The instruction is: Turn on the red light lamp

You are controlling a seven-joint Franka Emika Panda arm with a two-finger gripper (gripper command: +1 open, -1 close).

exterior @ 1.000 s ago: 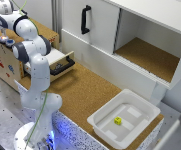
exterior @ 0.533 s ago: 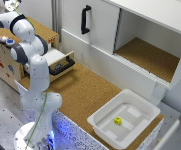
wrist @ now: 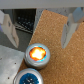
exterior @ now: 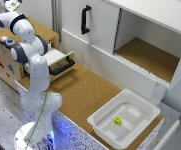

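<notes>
Two round caps sit close together on top of the wooden box at the exterior view's left: the red light lamp, glowing orange-white inside its pale ring in the wrist view, and just beside it a blue cap. Above them the gripper hangs with its two fingers spread apart and nothing between them, over cork board and the box edge. Further right in the exterior view, a white tray holds a small yellow cube.
</notes>
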